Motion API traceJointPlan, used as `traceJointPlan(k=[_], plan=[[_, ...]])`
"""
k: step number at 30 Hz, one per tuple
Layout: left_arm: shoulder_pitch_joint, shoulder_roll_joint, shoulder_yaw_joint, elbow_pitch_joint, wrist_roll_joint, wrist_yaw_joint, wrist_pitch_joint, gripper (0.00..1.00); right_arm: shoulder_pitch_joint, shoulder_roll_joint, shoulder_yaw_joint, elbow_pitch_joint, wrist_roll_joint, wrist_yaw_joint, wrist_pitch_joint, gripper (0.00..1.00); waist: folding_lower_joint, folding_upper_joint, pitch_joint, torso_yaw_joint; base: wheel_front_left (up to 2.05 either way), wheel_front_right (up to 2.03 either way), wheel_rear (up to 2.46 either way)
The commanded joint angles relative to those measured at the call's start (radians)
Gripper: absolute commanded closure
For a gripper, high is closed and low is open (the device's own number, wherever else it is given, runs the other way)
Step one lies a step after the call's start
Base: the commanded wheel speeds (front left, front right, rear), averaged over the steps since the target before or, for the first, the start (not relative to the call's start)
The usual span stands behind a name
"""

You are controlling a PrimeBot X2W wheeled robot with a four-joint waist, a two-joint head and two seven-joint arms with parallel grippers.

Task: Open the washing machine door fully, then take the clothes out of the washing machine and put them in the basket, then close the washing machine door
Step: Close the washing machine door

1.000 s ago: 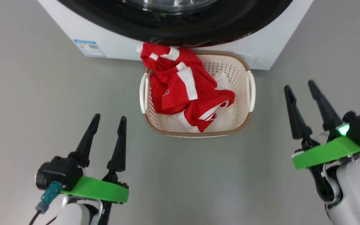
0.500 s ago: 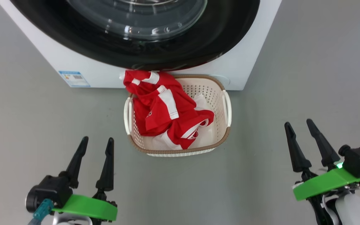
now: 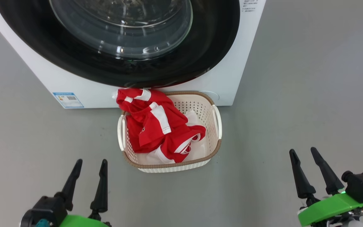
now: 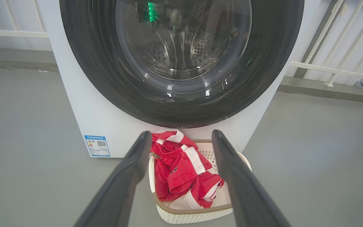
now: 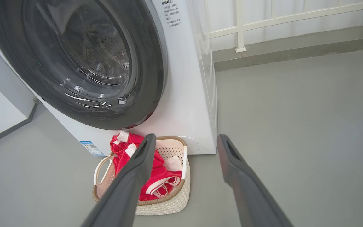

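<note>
Both sets of jaws are spread wide with nothing between them. The left gripper (image 3: 91, 161) sits low at the robot's left and the right gripper (image 3: 302, 150) low at its right. Both hover over the bare grey floor (image 3: 295, 94), long dark fingers pointing toward the machine, well apart from everything. There's a bright green bracket (image 3: 329, 208) behind the right one's fingers.

Between the two and a bit further out is the small cream-white perforated plastic basket with the brown woven-look rim (image 3: 172, 164), standing on the floor. The bright red clothes with white stripes and trim (image 3: 156, 129) are bunched up inside it, mostly on its left side. One fold hangs over the back left corner of the rim.

The basket is tucked right up at the foot of the big white box-shaped washing machine (image 3: 225, 78); can't tell if they touch. The large round glossy black washing machine door (image 3: 213, 37) sits flush against the front. Through its bulging glass window (image 3: 121, 28) the left wrist view shows the perforated steel drum (image 4: 175, 41). There's a small blue label sticker (image 3: 68, 99) low on the front, and white railing (image 5: 241, 25) behind.
</note>
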Motion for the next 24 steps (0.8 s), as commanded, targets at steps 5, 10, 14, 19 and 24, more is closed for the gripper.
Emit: traceJointPlan(k=[5, 10, 14, 19, 24], plan=[[0.042, 0.017, 0.052, -0.033, -0.005, -0.006, -0.008, 0.0, 0.041, -0.003, 0.01, -0.022, -0.012, -0.001, -0.004, 0.0, 0.0, 0.0, -0.031, -0.016, 0.0, 0.0, 0.0], [0.073, 0.017, 0.049, -0.054, -0.007, -0.007, -0.008, 0.0, 0.072, -0.001, -0.006, -0.029, -0.013, -0.001, -0.004, 0.0, 0.0, 0.0, -0.045, -0.017, 0.0, 0.0, 0.0], [0.084, 0.017, 0.045, -0.062, -0.008, -0.007, -0.008, 0.0, 0.086, 0.002, -0.017, -0.034, -0.015, -0.001, -0.004, 0.0, 0.0, 0.0, -0.05, -0.018, 0.0, 0.0, 0.0], [0.09, 0.017, 0.041, -0.068, -0.007, -0.007, -0.008, 0.0, 0.091, 0.006, -0.023, -0.034, -0.02, -0.001, -0.004, 0.0, 0.0, 0.0, -0.053, -0.021, 0.0, 0.0, 0.0], [0.09, 0.017, 0.037, -0.071, -0.01, -0.007, -0.008, 0.0, 0.09, 0.008, -0.028, -0.035, -0.021, -0.001, -0.004, 0.0, 0.0, 0.0, -0.052, -0.022, 0.0, 0.0, 0.0]])
